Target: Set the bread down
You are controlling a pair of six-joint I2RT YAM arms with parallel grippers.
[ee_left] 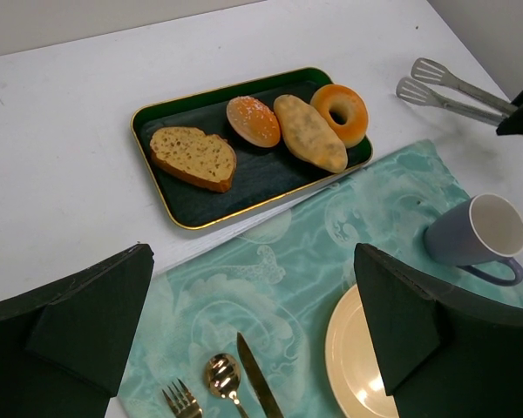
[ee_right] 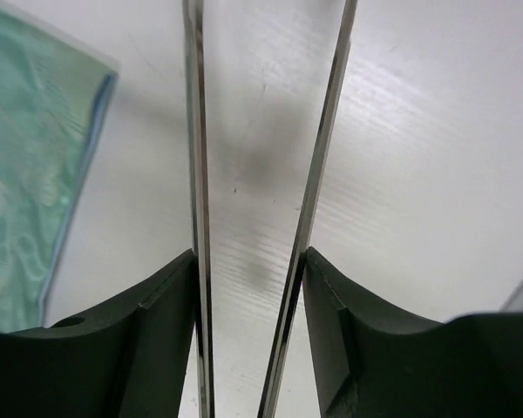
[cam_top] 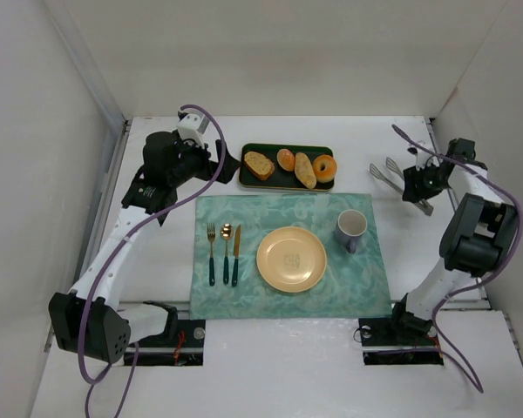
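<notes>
White walled table (cam_top: 270,370) bears teal mat (cam_top: 349,287); right pincer (ee_right: 251,261) clamps tongs (ee_right: 197,131), left pincer (ee_left: 253,252) gapes.

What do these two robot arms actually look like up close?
The left arm and right arm have slim white links between bulky black joints, each trailed by a looping purple cable. The left gripper and right gripper end in two chunky, matte black, wedge-shaped fingers.
</notes>
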